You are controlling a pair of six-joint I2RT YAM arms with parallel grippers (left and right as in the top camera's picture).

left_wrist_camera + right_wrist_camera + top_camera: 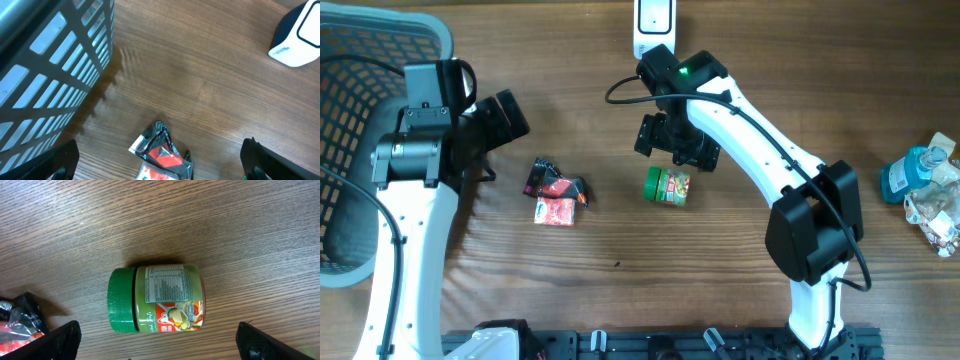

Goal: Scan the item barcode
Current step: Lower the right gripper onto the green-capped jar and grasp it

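Observation:
A green-lidded jar [667, 186] [156, 298] lies on its side on the wooden table, lid to the left, with its printed label facing up. My right gripper [677, 145] [160, 347] hovers open just above and behind it, one finger to each side of the jar and nothing held. A black and red packet [557, 190] [162, 150] lies flat to the left of the jar. Beyond the packet, my left gripper [505, 115] [160, 167] hangs open and empty over the table. The white barcode scanner [653, 25] [297, 35] stands at the table's far edge.
A grey slatted basket [350, 150] [50, 60] fills the left side beside my left arm. A blue bottle [905, 175] and crinkled clear plastic items [940, 215] sit at the far right. A cable [620, 90] loops by the right wrist.

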